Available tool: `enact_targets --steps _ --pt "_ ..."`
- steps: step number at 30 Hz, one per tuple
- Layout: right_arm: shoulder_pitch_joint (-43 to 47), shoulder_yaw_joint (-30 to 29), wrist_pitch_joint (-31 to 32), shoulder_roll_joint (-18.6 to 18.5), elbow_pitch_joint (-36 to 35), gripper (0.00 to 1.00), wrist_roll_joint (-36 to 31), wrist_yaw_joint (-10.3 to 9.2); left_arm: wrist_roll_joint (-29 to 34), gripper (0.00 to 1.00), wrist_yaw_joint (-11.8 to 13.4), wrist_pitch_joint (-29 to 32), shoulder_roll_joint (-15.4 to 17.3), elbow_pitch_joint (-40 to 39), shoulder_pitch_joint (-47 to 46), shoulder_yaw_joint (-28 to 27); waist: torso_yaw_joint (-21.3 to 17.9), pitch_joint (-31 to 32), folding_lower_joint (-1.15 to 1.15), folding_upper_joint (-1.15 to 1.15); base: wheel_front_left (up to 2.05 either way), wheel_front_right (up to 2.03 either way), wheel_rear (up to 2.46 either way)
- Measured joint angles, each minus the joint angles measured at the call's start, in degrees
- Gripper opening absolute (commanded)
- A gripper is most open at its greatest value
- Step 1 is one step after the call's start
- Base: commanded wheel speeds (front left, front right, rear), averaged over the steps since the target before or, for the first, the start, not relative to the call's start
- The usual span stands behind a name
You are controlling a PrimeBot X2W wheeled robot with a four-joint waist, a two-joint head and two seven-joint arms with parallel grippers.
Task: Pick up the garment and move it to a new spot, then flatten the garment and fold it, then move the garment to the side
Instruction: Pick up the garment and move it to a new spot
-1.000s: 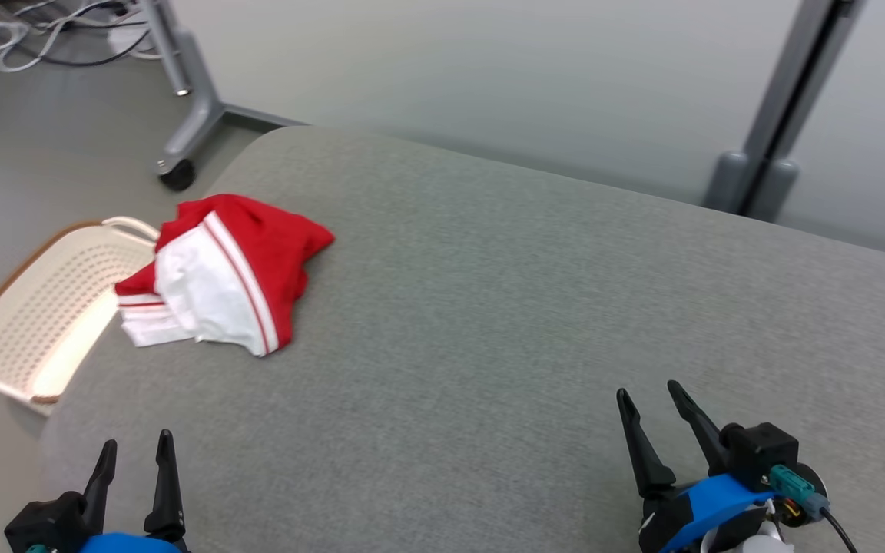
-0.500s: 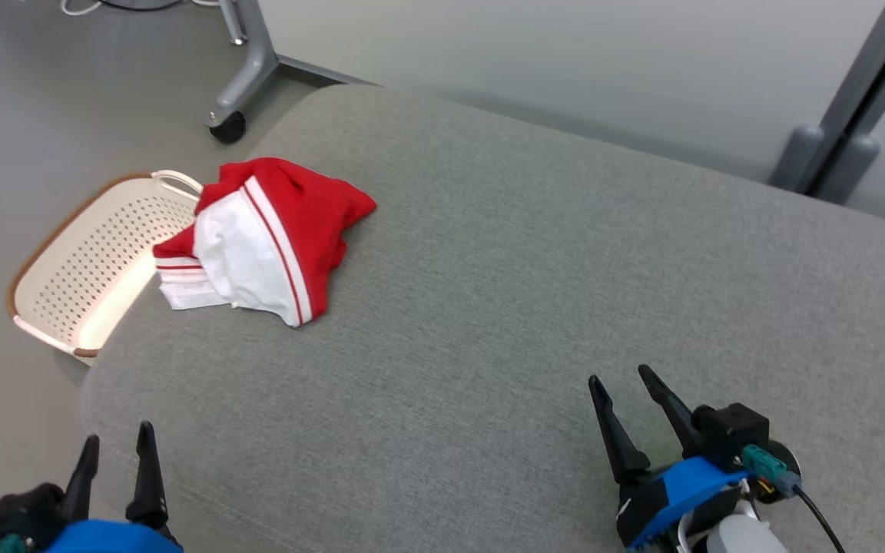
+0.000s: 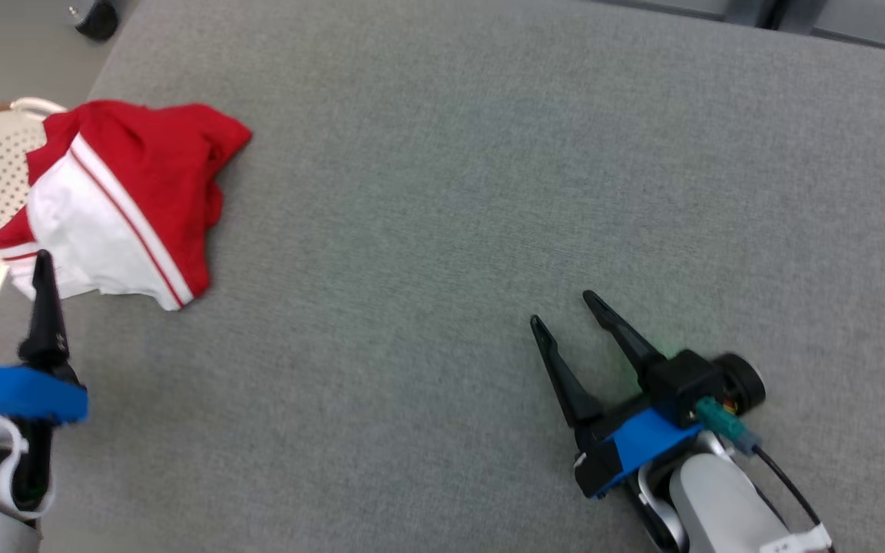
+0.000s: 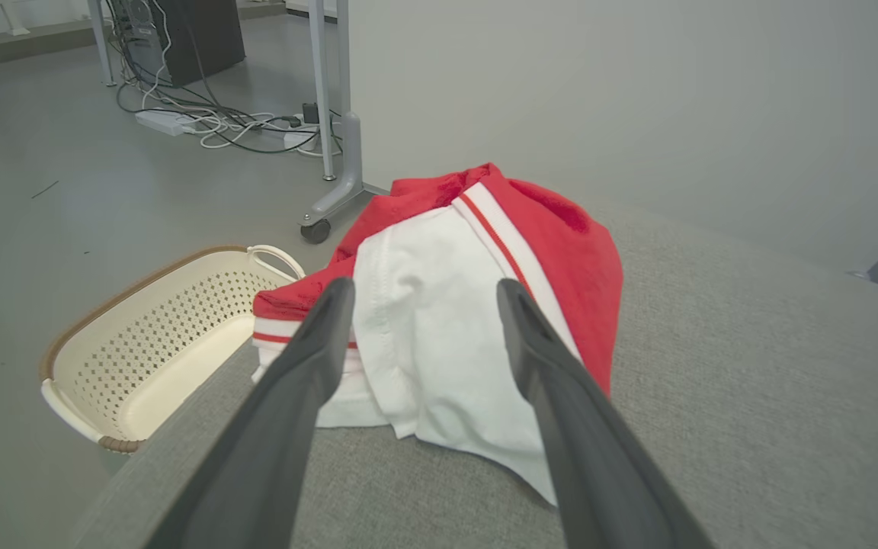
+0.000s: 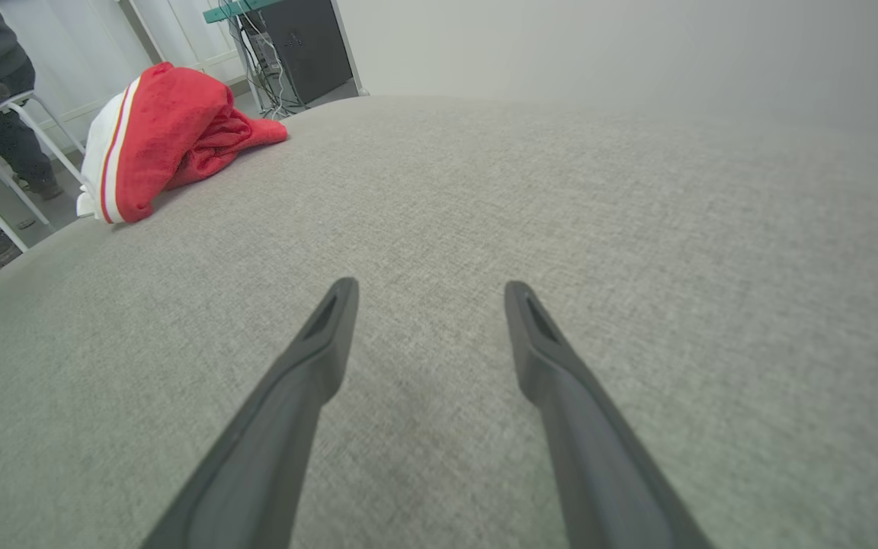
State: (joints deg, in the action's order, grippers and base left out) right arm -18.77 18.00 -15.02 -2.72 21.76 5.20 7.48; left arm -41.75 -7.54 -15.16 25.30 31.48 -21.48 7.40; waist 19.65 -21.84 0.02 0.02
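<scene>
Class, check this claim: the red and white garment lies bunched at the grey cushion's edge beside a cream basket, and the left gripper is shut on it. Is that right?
Not quite. The left gripper is open, with its jaws apart in front of the garment, as the left wrist view shows. The garment does lie bunched at the edge of the cushion, beside the basket.

Soft, even light, faint shadows; slight motion blur on the left gripper at 9 o'clock; wrist views bulge at edges.
</scene>
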Motion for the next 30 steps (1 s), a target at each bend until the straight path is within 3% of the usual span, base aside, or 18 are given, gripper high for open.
enact_targets --steps 8,15,16,18,23,30 --pt "-1.65 3.01 -0.18 0.29 -5.81 1.0 -2.9 0.02 -5.41 1.0 0.0 0.03 7.0 4.37 -5.52 4.74 -4.45 -6.54 -0.01 -0.01 0.0 0.0 0.0" --pt "-1.78 3.77 -0.19 0.4 -9.47 1.0 -3.8 0.04 -15.28 1.0 0.0 0.09 10.01 8.76 -7.38 12.77 -7.22 -9.05 -0.02 -0.01 0.0 0.0 0.0" --pt "-1.6 3.65 -0.19 0.42 -9.83 1.0 -3.91 0.04 -16.79 0.87 0.0 0.1 10.59 8.89 -7.68 14.14 -7.49 -9.29 -0.01 0.0 0.0 0.0 0.0" --pt "-1.53 3.36 -0.2 0.38 -10.36 1.0 -4.14 0.04 -19.16 0.0 0.0 0.09 11.25 9.14 -8.25 17.44 -7.84 -9.6 -0.01 0.0 0.0 0.0 0.0" --pt "-0.89 2.26 -0.19 0.34 -10.53 1.0 -3.97 0.04 -23.83 0.0 0.0 0.1 13.07 9.01 -9.28 22.52 -7.9 -8.99 -0.01 0.0 0.0 0.0 0.0" --pt "-0.41 1.83 -0.11 0.04 -9.58 1.0 -2.35 0.02 -20.93 0.0 0.0 0.11 14.49 5.28 -10.11 19.15 -7.26 -6.18 -0.01 0.0 0.0 0.0 0.0"
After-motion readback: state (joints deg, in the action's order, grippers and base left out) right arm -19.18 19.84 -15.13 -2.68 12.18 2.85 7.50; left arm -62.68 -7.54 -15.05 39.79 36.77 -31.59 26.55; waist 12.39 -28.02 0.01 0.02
